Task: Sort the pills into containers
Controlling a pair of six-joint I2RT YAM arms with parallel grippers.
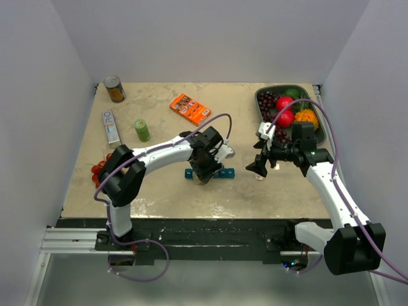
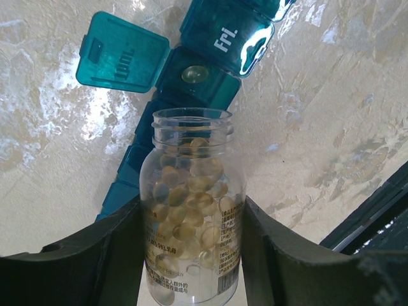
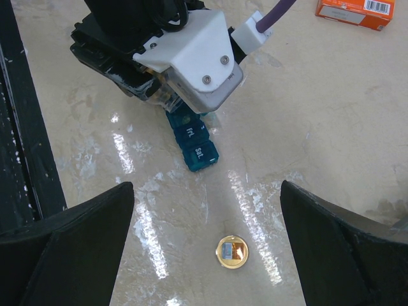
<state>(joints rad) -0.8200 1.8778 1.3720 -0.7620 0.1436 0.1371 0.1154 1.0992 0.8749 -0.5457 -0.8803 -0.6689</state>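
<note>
The containers are one teal pill organizer [image 1: 217, 173] [image 3: 194, 146] lying in the middle of the table. In the left wrist view one lid [image 2: 121, 53] stands open, and a single yellow pill [image 2: 194, 74] lies in that compartment beside the closed "Fri." lid [image 2: 226, 38]. My left gripper [image 2: 191, 217] [image 1: 205, 171] is shut on a clear uncapped bottle [image 2: 191, 159] filled with yellow pills [image 2: 185, 197]; its mouth points at the open compartment. My right gripper [image 3: 207, 197] [image 1: 258, 169] hovers open to the organizer's right, over a gold bottle cap [image 3: 231, 252] on the table.
An orange box [image 1: 190, 108] [image 3: 354, 13], a green cylinder [image 1: 141, 130], a white box [image 1: 111, 126] and a can [image 1: 114, 89] stand at the back left. A dark tray [image 1: 261, 97] of fruit sits back right. Red berries [image 1: 99, 169] lie at the left edge.
</note>
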